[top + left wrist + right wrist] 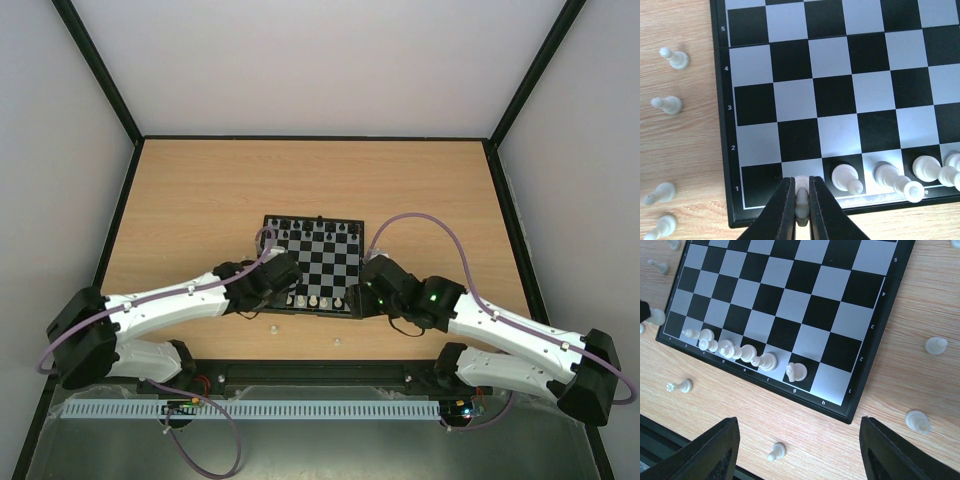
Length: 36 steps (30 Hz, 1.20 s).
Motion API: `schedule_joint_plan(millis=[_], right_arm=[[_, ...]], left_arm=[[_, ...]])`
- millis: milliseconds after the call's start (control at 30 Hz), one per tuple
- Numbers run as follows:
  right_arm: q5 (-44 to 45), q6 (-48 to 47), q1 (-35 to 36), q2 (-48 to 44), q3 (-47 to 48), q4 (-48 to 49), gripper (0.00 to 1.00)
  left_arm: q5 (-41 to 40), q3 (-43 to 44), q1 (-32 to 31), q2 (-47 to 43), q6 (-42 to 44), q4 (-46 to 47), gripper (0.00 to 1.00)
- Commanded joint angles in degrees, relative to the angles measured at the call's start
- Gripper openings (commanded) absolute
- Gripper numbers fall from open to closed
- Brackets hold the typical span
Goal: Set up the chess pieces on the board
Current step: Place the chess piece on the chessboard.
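Note:
The board (316, 265) lies in the middle of the table, with black chess pieces (318, 226) along its far edge and white ones (318, 300) along its near edge. My left gripper (801, 202) is shut on a small white piece (802, 192) and holds it at the second square of rank 1, next to a white piece (846, 178); that gripper is at the board's near left corner (285, 285). My right gripper (797, 452) is wide open and empty above the table off the near right corner (362, 292), with a white pawn (776, 451) lying between its fingers.
Loose white pawns lie on the wood left of the board (675, 58) (667, 104) (660, 192). Others lie to its right (936, 345) (918, 421) and in front of it (680, 386). Two show in the top view near the front edge (272, 327) (337, 342).

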Motion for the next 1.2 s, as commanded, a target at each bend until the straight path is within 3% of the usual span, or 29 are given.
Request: schedule_joint_plan(millis=[0, 1167], right_arm=[[0.74, 0.35, 0.38, -0.22, -0.21, -2.8, 0.66], [0.15, 0.15, 0.44, -0.2, -0.83, -2.36, 0.66]], left_arm=[[0.81, -1.13, 0.65, 2.0, 1.73, 3.22, 0.03], [2.79, -5.19, 1.49, 7.35, 2.03, 9.0, 0.08]])
